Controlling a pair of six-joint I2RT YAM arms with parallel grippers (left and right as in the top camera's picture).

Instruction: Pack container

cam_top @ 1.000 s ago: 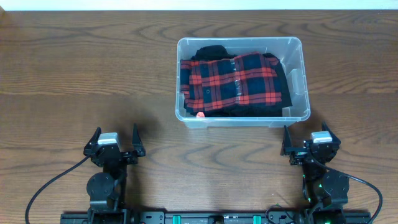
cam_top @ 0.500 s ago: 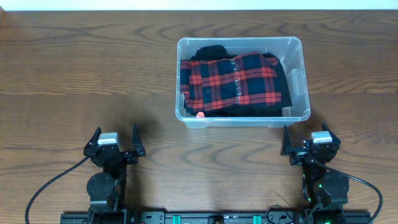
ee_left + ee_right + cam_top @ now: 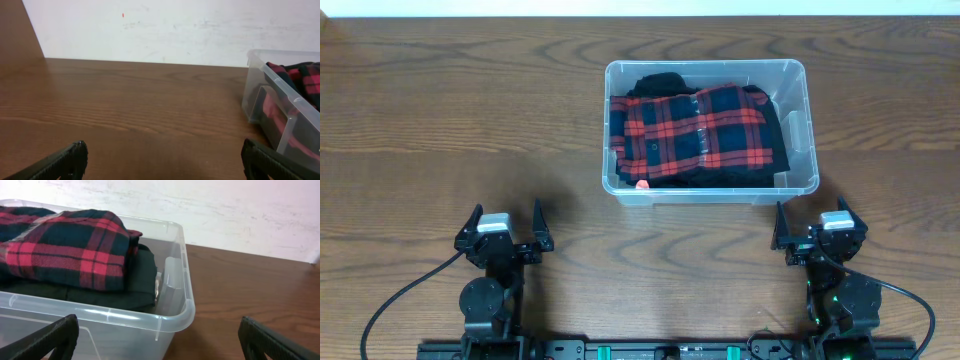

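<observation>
Wooden brown table (image 3: 470, 120), overhead and both wrist views.

The clear rectangular plastic container (image 3: 801, 140) is placed right of centre on the table, towards the far edge, and it is lidless. A folded red-and-navy plaid cloth (image 3: 705, 128) is laid inside it on top of a dark folded garment (image 3: 660, 82). A small orange-red spot (image 3: 642, 184) is noted at the near wall and cannot be identified.

The left gripper (image 3: 506, 215) is parked at the near edge, well apart from the container, with its jaws spread wide and nothing between them. The right gripper (image 3: 812, 218) is parked just in front of the container's near right corner, likewise spread and empty.

No loose item is seen on the table, so packing is judged complete or nearly so.

Risks:
- In the right wrist view the plaid cloth is seen to bulge to about rim height. If it is pressed down, a finger could be snagged in a fold and the cloth dragged out.
- The container is judged light on smooth wood. If its wall is struck by the nearby right gripper on an advance, it could be slid or skewed.
- The clear wall is easily misjudged, so the rim could be clipped.
</observation>
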